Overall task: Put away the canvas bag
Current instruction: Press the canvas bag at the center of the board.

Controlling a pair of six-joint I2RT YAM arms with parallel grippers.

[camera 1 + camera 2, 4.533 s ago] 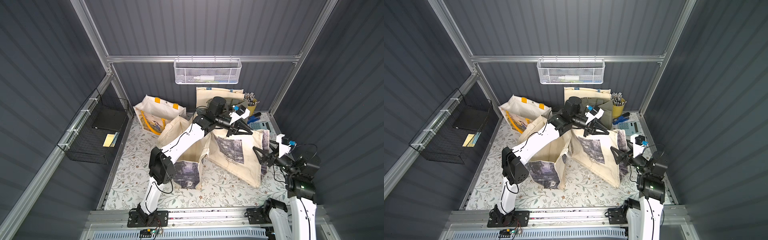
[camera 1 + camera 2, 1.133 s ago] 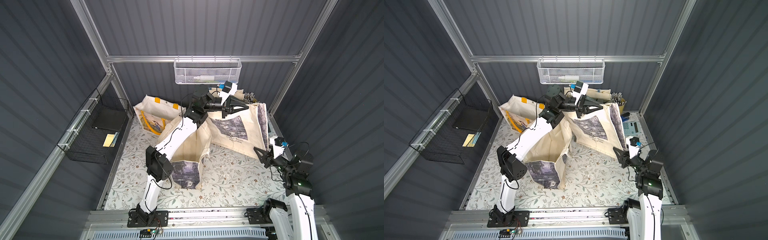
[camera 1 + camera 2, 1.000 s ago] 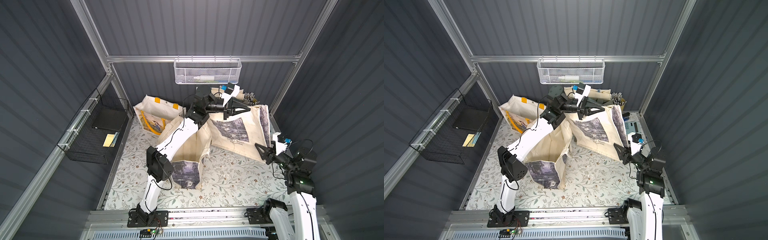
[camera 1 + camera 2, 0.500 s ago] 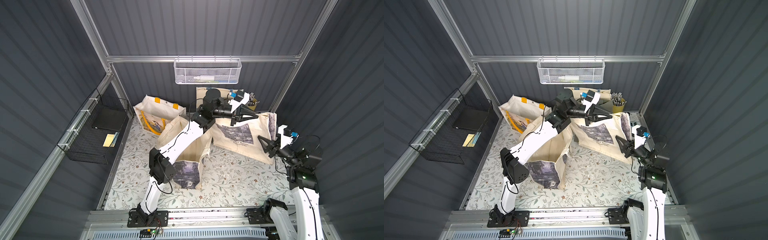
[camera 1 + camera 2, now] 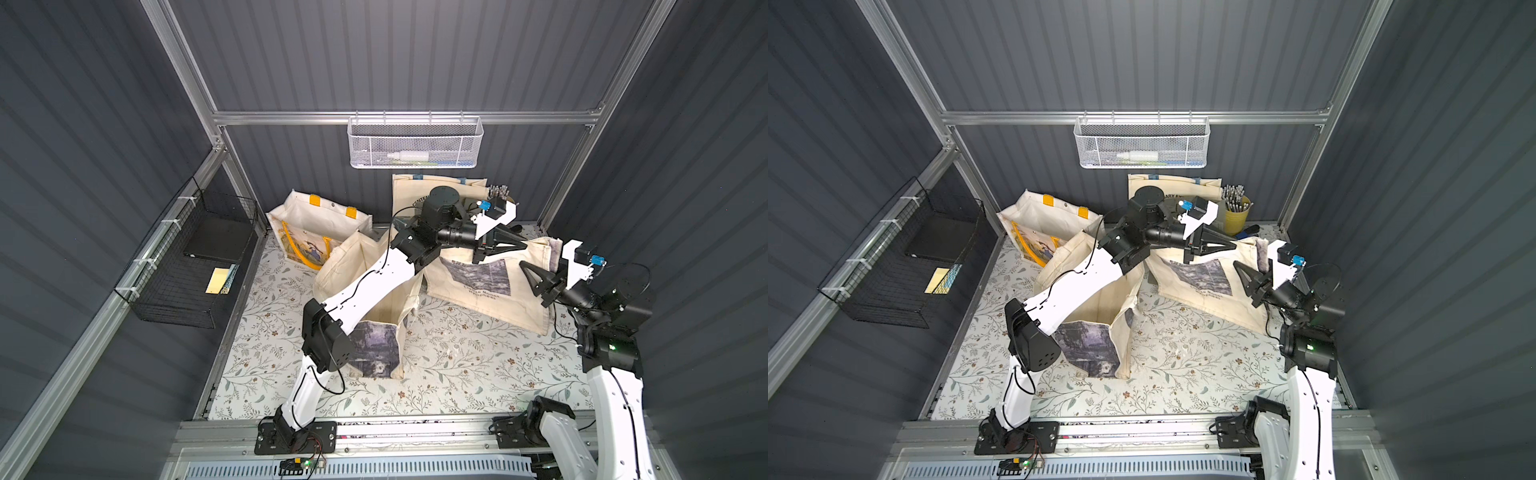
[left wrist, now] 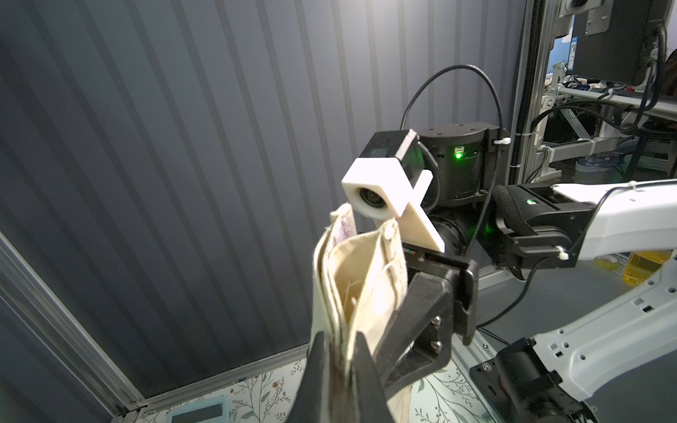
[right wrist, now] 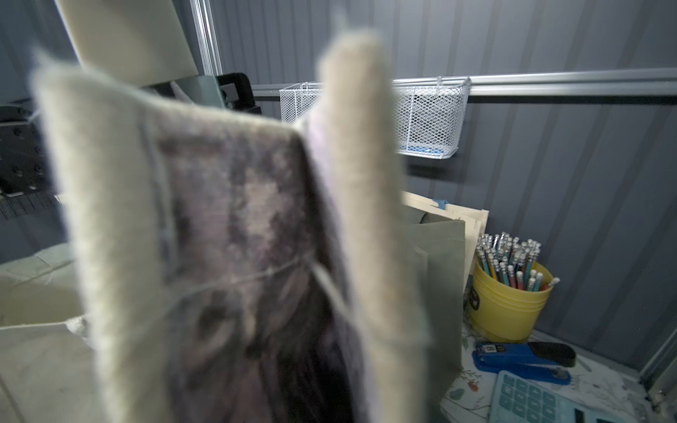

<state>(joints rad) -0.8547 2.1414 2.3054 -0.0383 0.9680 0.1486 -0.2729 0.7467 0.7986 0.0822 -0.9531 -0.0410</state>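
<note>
While your left gripper (image 5: pixel 524 246) pinches the canvas bag (image 5: pixel 478 284) near the pencil cup (image 5: pixel 1235 216), the right gripper (image 5: pixel 528 275) has jaws I cannot judge; a shallow bite lets fabric slip.

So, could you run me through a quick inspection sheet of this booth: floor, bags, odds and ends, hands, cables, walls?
Surface: floral-patterned tabletop; no spills seen.
Job's things: canvas bag with a dark print, held up by its top edge; its lower end seems to rest on the tabletop.
Clutter: open tote standing mid-table; yellow-handled tote; flat tote against the back wall; pencil cup, stapler and calculator in the far corner.
Hands: left hand shut on the canvas bag's top edge; right hand at the bag's side edge, grip unclear.
Cables: black cable loops at the right wrist; no snag seen.
Surroundings: white mesh basket on the back rail; black wire basket on the side wall.
</note>
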